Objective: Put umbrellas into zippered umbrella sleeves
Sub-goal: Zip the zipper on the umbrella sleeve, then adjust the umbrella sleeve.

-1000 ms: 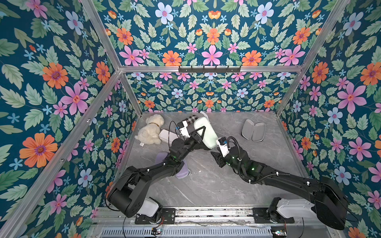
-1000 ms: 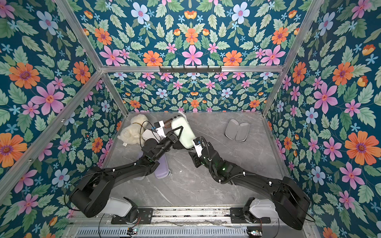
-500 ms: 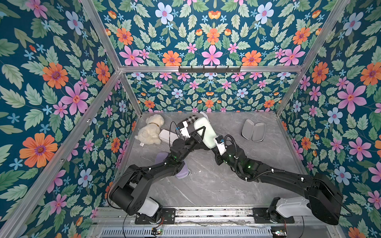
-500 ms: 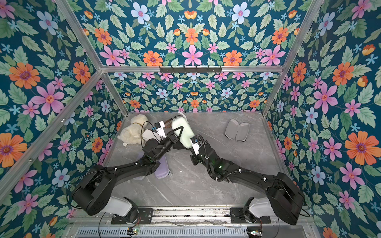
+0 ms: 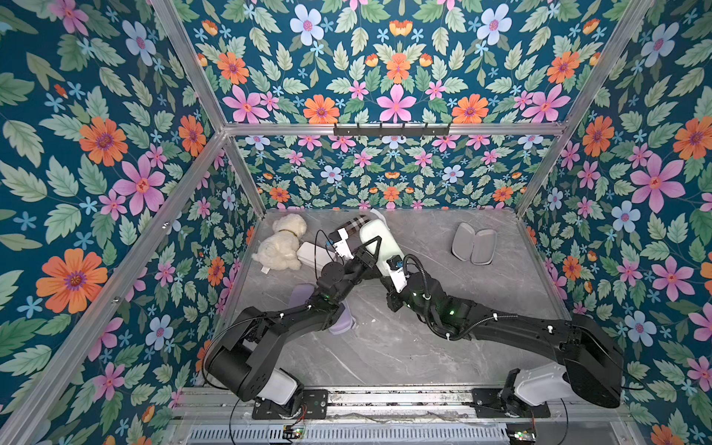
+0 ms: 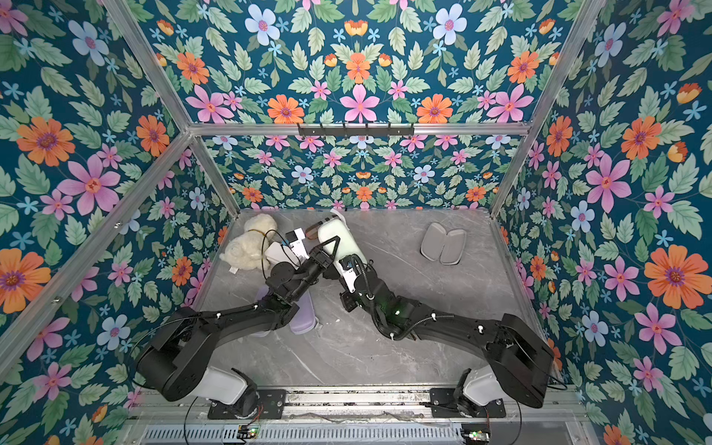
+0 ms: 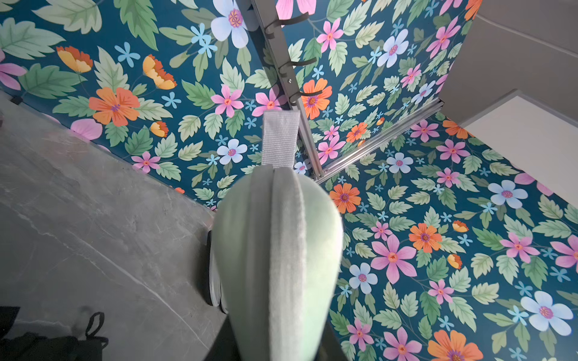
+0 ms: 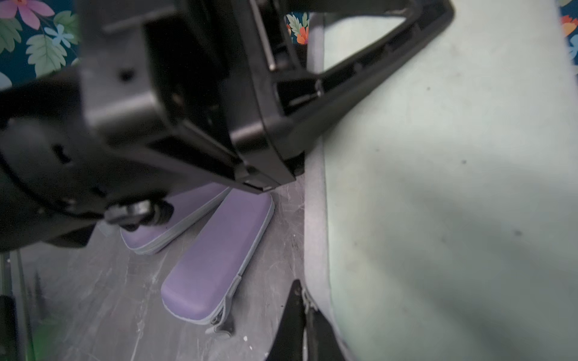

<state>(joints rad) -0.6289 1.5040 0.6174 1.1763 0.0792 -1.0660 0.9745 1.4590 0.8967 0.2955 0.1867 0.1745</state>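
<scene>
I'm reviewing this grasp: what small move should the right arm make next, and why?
Probably draw the right gripper along the zipper seam: it is shut at that seam of the mint green sleeve, which the left gripper holds lifted.

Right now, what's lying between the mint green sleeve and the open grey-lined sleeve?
Nothing: both top views show only bare table between the mint green sleeve and the open sleeve.
</scene>
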